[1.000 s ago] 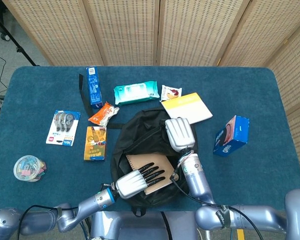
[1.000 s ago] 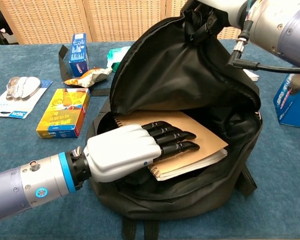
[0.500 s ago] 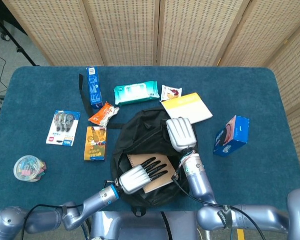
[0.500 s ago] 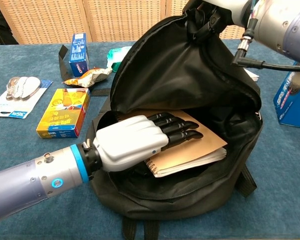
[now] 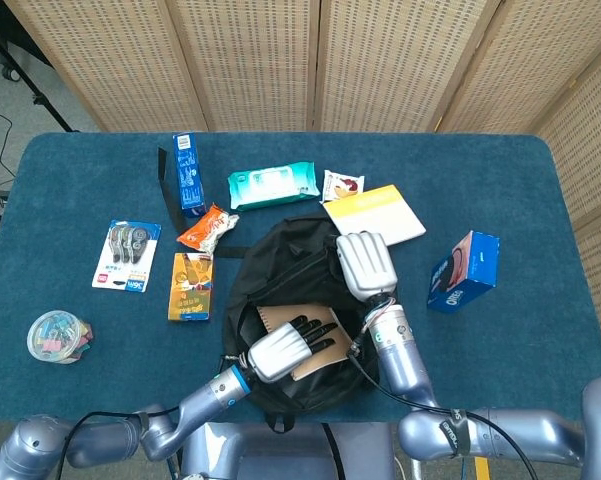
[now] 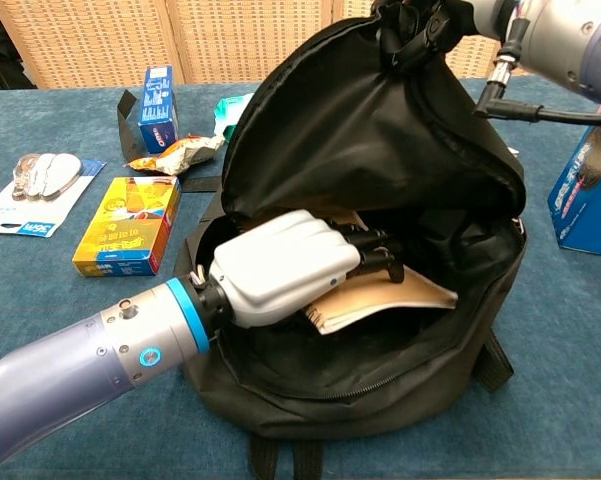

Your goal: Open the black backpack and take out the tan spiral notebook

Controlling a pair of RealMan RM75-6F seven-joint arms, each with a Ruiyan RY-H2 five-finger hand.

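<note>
The black backpack (image 5: pixel 280 260) lies at the table's front centre with its mouth open toward me. My right hand (image 5: pixel 365 265) grips the top flap (image 6: pixel 380 140) and holds it up; in the chest view that hand (image 6: pixel 420 22) shows at the top edge. Inside lies the tan spiral notebook (image 6: pixel 390 295), tilted, with its spiral edge to the left. My left hand (image 6: pixel 285 265) is deep in the opening, its dark fingers curled over the notebook's cover and gripping it. From the head view, the left hand (image 5: pixel 280 352) covers most of the notebook (image 5: pixel 280 318).
Left of the bag lie a yellow box (image 5: pixel 190 286), a snack packet (image 5: pixel 207 230), a blue box (image 5: pixel 188 175), a correction tape pack (image 5: pixel 127 255) and a jar of clips (image 5: pixel 58 335). Behind it are wipes (image 5: pixel 273 185) and a yellow booklet (image 5: pixel 375 213). Another blue box (image 5: pixel 463 270) stands at the right.
My left hand has pushed deeper into the backpack and its fingers have curled from flat onto the notebook, which now tilts. The right hand has raised the flap slightly.
</note>
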